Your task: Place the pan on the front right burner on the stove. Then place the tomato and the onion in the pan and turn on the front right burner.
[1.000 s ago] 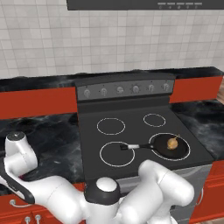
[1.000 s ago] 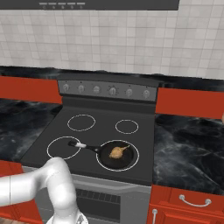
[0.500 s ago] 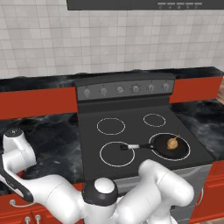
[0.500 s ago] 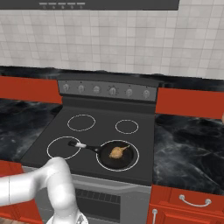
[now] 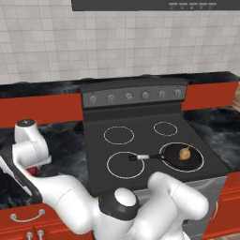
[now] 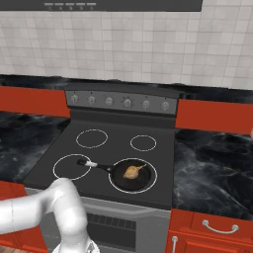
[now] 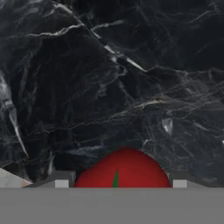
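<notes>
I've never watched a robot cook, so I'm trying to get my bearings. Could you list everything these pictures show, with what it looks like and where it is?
stove: one, black glass top with four white rings, between the counters
knobs: six, grey, on the stove's back panel
pan: one, black, long handle, on the front right burner
onion: one, tan, lying in the pan
tomato: one, red with a green top, held above the dark marble counter left of the stove
cabinets: red, with pale handles, under the counters
wall tiles: white, behind the stove
gripper: one, a dark fingertip on each side of the tomato, closed on it
</notes>
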{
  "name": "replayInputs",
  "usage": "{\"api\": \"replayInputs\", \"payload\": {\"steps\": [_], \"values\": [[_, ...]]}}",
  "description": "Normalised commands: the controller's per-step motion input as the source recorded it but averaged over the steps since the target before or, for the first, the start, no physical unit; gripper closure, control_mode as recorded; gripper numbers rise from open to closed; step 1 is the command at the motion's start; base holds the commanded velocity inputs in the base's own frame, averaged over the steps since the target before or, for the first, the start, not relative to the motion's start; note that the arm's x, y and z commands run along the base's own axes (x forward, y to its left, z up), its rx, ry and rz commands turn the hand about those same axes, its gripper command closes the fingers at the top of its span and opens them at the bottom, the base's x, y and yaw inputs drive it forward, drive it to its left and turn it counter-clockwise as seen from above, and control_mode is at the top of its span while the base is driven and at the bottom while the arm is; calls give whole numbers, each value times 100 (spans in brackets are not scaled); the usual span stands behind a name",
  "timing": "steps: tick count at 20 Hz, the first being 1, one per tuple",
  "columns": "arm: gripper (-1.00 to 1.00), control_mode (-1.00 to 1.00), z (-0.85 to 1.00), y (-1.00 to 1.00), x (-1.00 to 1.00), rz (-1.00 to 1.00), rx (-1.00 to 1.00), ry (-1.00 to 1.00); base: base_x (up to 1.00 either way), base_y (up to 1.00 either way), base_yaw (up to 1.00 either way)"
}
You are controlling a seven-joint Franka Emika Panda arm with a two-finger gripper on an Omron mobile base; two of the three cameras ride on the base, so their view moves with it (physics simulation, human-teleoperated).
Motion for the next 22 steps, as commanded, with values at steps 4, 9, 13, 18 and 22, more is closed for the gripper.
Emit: {"api": "replayInputs", "payload": {"steps": [4, 9, 13, 18, 22], "values": [[100, -100, 62, -75, 0, -7, 0, 0, 0, 0, 0], [100, -100, 67, -76, 0, -8, 0, 0, 0, 0, 0], [100, -100, 67, -75, -4, -8, 0, 0, 0, 0, 0], [100, -100, 58, -83, -5, -9, 0, 0, 0, 0, 0], [100, -100, 24, -92, -6, -12, 1, 0, 0, 0, 0]]}}
